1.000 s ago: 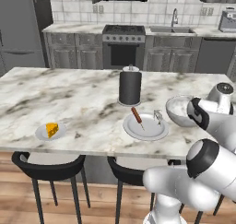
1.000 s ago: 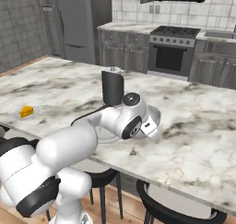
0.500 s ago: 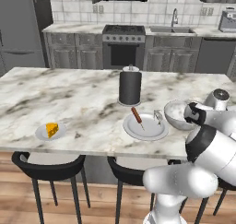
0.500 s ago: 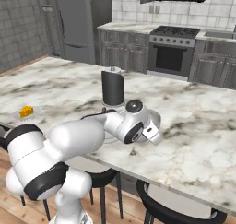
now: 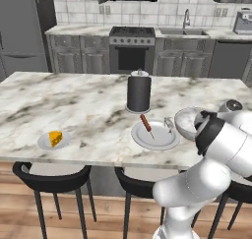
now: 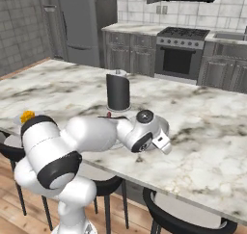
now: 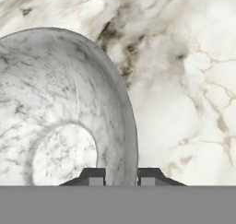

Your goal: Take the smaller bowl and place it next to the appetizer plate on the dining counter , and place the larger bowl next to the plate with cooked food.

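The larger bowl (image 5: 186,121), deep and marbled white-grey, stands on the dining counter (image 5: 74,100) just right of the plate with cooked food (image 5: 160,140), which carries a sausage (image 5: 146,126). In the hand view my gripper (image 7: 122,176) is shut on the larger bowl (image 7: 55,103), one fingertip (image 7: 94,176) inside the rim and the other outside. My arm hides the gripper in the left base view. The appetizer plate (image 5: 49,143) with its orange wedge (image 5: 56,137) lies near the counter's front left. The smaller bowl is out of view.
A black cylindrical canister (image 5: 139,93) stands behind the cooked-food plate, also the canister (image 6: 118,91) in the right base view. Black stools (image 5: 49,176) are tucked under the counter's front edge. Bare marble (image 6: 207,132) stretches to the right of the bowl.
The larger bowl has shifted slightly left and nearer, closer to the cooked-food plate, with my gripper on its rim. My elbow has swung in front of it.
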